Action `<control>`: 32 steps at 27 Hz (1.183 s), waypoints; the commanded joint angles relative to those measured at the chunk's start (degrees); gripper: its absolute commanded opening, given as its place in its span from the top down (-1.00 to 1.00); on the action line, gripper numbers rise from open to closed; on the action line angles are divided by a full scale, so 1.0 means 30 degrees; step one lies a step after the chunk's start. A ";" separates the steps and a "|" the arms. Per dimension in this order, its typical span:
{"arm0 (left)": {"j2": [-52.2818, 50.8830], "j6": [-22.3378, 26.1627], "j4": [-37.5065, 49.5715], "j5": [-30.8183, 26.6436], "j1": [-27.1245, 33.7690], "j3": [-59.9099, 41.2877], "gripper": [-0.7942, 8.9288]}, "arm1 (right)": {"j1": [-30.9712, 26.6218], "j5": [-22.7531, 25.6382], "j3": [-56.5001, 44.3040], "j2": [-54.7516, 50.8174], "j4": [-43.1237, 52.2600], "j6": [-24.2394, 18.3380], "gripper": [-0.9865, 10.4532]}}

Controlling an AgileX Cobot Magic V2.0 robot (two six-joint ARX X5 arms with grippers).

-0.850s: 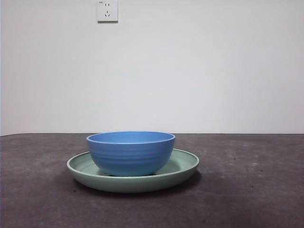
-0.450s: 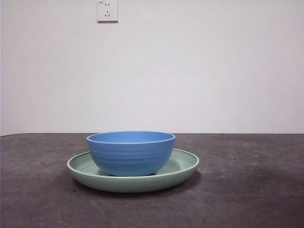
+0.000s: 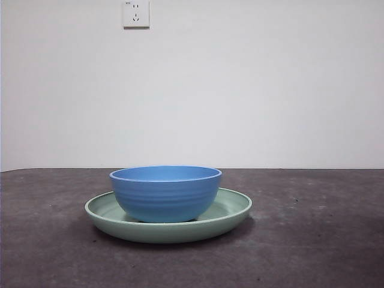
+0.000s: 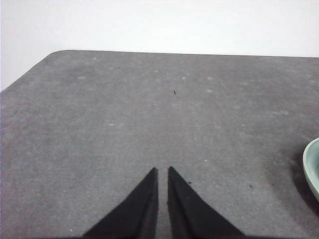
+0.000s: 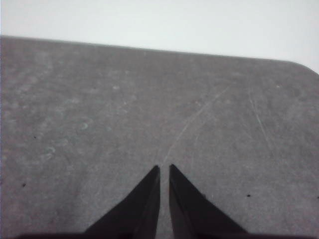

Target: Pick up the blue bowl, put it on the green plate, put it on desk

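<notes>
A blue bowl (image 3: 165,194) sits upright inside a green plate (image 3: 231,211), and the plate rests flat on a dark grey-brown bench (image 3: 312,240). Seen from the low front camera, the bowl stands a little left of the plate's middle, so more of the plate's pale inner surface shows to the right of the bowl than to the left. The bowl's rim is level and faint horizontal ridges run around its outer wall. The plate's raised rim curves around the bowl's base on every visible side. Behind the bench is a plain white wall, with a white wall socket (image 3: 135,13) high up and left of centre. No arm appears in the front view. In the left wrist view, the left gripper (image 4: 162,172) hangs above bare bench with its two black jaws drawn together, only a thin slit between their tips, holding nothing; a sliver of the green plate's rim (image 4: 311,167) shows at the edge of that picture, well apart from the jaws. In the right wrist view, the right gripper (image 5: 164,169) is likewise closed to a narrow slit over bare, lightly scratched bench, empty, with neither bowl nor plate in sight.
</notes>
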 commanded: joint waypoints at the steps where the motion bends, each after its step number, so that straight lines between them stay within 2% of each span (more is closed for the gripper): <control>1: -0.0036 0.0204 -0.0146 -0.0058 0.0022 -0.0386 0.77 | -0.0022 -0.0605 -0.0117 -0.0015 -0.0182 0.0270 0.78; 6: -0.0036 0.0204 -0.0146 -0.0058 0.0015 -0.0386 0.77 | -0.0022 -0.1581 -0.0117 -0.0015 -0.0168 0.1013 0.78; 32: -0.0036 0.0204 -0.0146 -0.0058 0.0015 -0.0386 0.77 | -0.0022 -0.1530 -0.0117 -0.0015 0.0211 0.1195 0.78</control>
